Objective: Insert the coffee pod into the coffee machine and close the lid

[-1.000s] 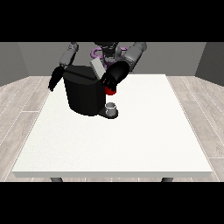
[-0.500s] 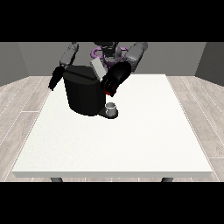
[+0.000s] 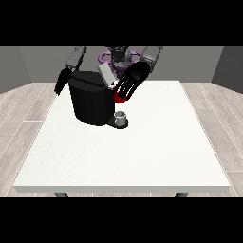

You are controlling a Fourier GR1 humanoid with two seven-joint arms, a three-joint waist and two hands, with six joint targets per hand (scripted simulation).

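Covering red thing at the machine (image 3: 117, 98), fingers (image 3: 124, 88) of hand at the view's right (image 3: 135, 76)

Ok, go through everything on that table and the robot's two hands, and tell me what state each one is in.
Coffee machine: upright on the table, grey lid raised.
Red thing at the machine: behind the fingers of the hand at the view's right.
Grey thing: upright on the machine's base.
Hand at the view's right: fingers straight, pointing down.
Hand at the view's left: hanging beside the machine.

Large white table (image 3: 142, 156) on a pale wood-plank floor (image 3: 23, 109).
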